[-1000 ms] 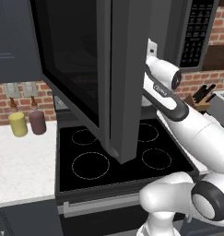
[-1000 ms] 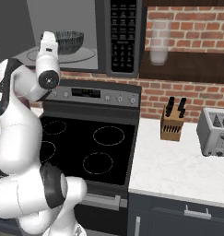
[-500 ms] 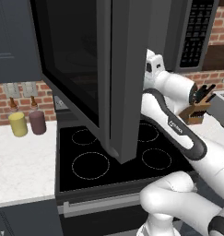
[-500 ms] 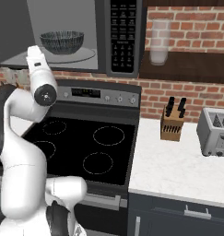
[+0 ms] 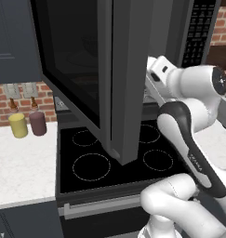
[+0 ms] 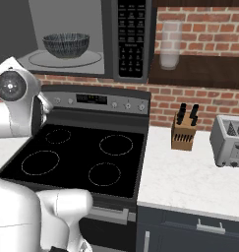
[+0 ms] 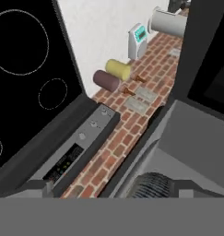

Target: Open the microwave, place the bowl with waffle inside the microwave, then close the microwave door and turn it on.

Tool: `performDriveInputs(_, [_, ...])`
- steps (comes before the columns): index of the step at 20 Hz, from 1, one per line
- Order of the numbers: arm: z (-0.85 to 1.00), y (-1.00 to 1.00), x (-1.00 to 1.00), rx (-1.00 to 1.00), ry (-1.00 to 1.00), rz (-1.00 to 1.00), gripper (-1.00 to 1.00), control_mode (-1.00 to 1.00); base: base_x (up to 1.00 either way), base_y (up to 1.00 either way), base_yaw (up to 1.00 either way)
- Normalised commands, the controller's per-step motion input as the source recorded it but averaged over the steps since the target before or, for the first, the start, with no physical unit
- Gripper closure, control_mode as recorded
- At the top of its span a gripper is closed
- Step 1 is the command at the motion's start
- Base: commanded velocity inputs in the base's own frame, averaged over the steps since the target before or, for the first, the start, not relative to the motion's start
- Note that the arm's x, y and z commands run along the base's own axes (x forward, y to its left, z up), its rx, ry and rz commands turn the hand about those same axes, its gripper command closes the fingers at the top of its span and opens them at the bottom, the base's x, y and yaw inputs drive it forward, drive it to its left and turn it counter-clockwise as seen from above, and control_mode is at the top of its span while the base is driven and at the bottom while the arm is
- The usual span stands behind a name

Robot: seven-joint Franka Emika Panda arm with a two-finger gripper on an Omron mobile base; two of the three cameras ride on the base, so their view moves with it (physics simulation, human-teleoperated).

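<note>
Risk of clipping the swung-out microwave door (image 5: 109, 79) or nudging the bowl (image 6: 66, 45) while swinging round, gripper (image 7: 109, 188) spread wide and empty.

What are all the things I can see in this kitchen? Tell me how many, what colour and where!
microwave: one, dark grey, above the stove, keypad at right
door: one, dark grey with black glass, swung wide open
bowl: one, dark grey, on the plate inside the microwave
stove: one, black top with four rings, under the microwave
bottles: two, yellow and maroon, on the white counter left of the stove
knife block: one, brown, on the counter right of the stove
toaster: one, silver, far right on the counter
jar: one, clear, on the dark shelf
arm: one, white, in front of the stove
claw: open, just outside the microwave
</note>
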Motion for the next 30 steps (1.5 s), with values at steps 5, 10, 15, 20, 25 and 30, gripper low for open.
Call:
performDriveInputs(5, [-0.36,-0.32,-0.15,-0.52,0.15,0.0,-1.0,-1.0,0.0,0.0,0.0])
performDriveInputs(10, [-0.51,-0.2,0.0,-0.42,0.02,0.0,-1.0,-1.0,0.0,0.0,0.0])
performDriveInputs(15, [-0.72,-0.05,0.0,-0.13,-0.11,0.0,-1.0,-1.0,0.0,0.0,0.0])
performDriveInputs(20, [-0.51,-0.2,0.0,0.1,-0.31,0.0,-1.0,-1.0,0.0,0.0,0.0])
performDriveInputs(25, [-0.29,-0.07,0.0,0.12,-0.32,0.0,-1.0,-1.0,0.0,0.0,0.0])
performDriveInputs(30, [-0.07,0.21,0.0,-0.07,-0.29,0.0,-1.0,-1.0,0.0,0.0,0.0])
